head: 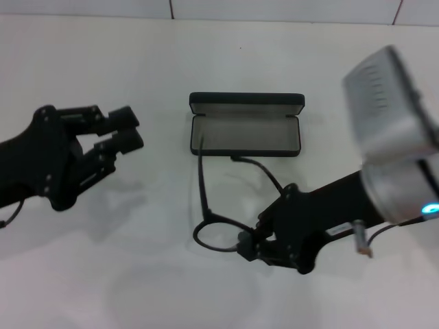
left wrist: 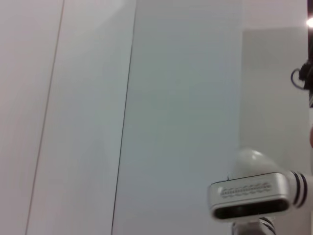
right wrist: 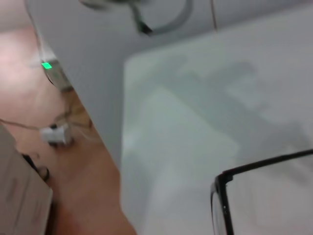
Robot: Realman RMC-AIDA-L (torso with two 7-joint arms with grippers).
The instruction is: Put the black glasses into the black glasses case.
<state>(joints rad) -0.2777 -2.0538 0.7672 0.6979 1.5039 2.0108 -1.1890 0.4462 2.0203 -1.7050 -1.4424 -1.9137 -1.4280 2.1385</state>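
Right tool (head: pixel 248 248) clamps black glasses (head: pixel 218 221), near black glasses case (head: pixel 245 124).

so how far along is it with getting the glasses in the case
Done: the black glasses case lies open on the table, lining up. In hand: the right gripper is shut on the black glasses at the frame front, with the temple arms pointing toward the case and their tips near its front edge. Left: setting the glasses inside. The left gripper is moving, off to the left, fingers mostly closed.

Bright even light, soft shadows on the white table (head: pixel 137 288), mild blur throughout.
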